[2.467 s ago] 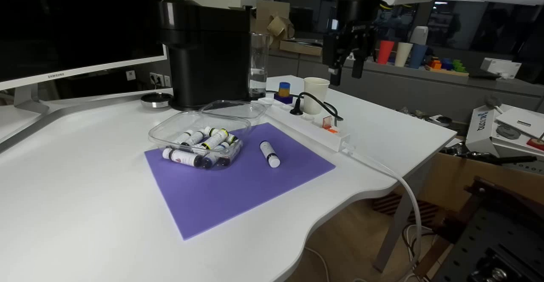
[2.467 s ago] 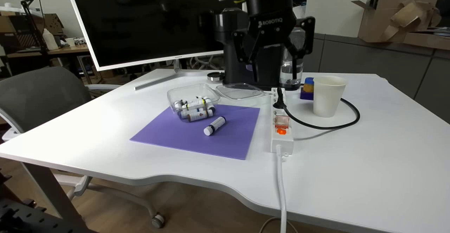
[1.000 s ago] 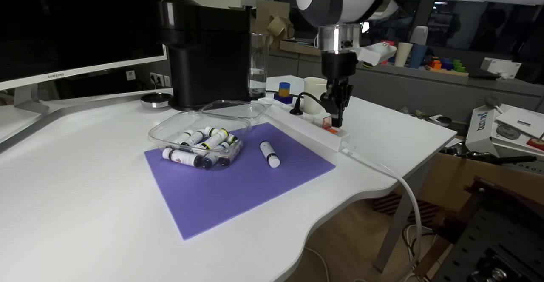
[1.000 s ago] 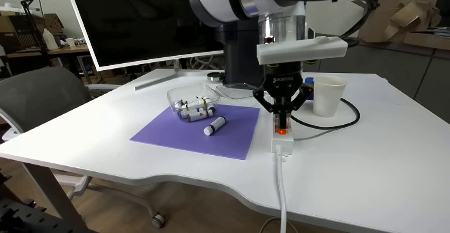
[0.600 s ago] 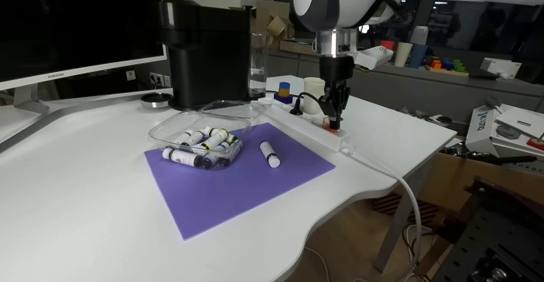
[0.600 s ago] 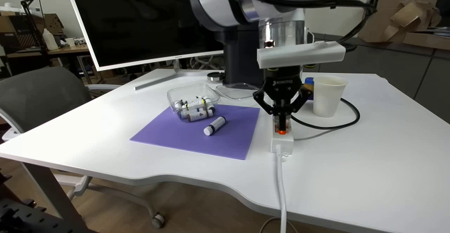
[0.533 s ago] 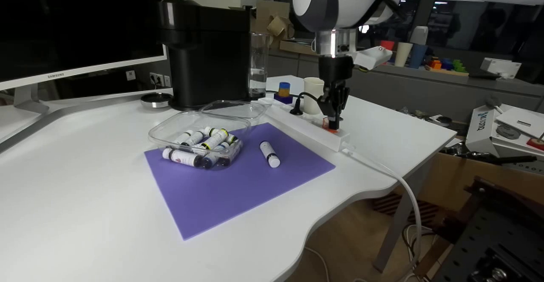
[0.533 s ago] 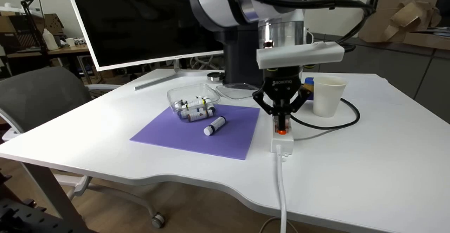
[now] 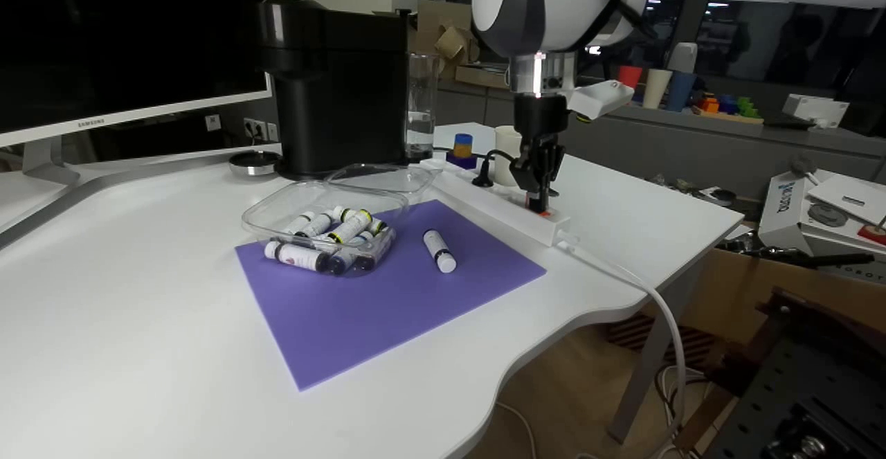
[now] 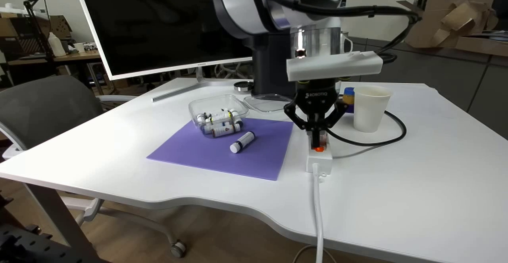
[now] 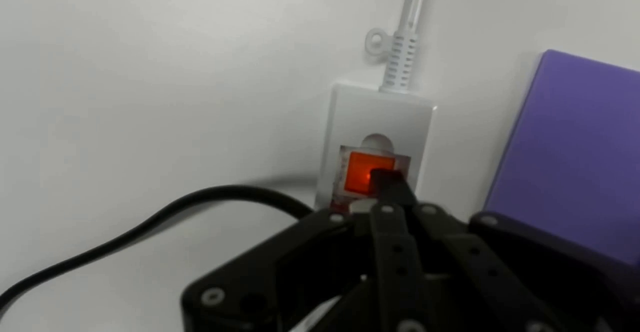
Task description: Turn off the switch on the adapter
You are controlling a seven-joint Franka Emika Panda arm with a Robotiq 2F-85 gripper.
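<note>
The white adapter (image 10: 320, 163) lies on the table; its white cord leads off over the edge. Its switch (image 11: 356, 173) glows orange-red in the wrist view, inside a clear frame. My gripper (image 11: 390, 174) is shut, nothing between its fingers, and points down at the switch. The fingertips cover the corner of the switch nearest the purple mat; how hard they press cannot be told. In both exterior views the gripper (image 10: 315, 146) (image 9: 538, 206) hides most of the switch, and only a bit of orange shows. A reddish see-through cover (image 10: 324, 139) stands raised behind the fingertips.
A black plug (image 9: 483, 174) sits in the adapter, its cable (image 11: 225, 194) looping beside a white cup (image 10: 371, 108). On the opposite side lie a purple mat (image 10: 222, 158), a small bottle (image 10: 242, 142) and a clear box (image 10: 198, 106) of bottles. A black machine (image 9: 346, 92) stands behind.
My gripper came down from high above, going from open to shut, onto the switch. Over the last half second it slid slightly toward the mat side, and the adapter's cord end shifted a little.
</note>
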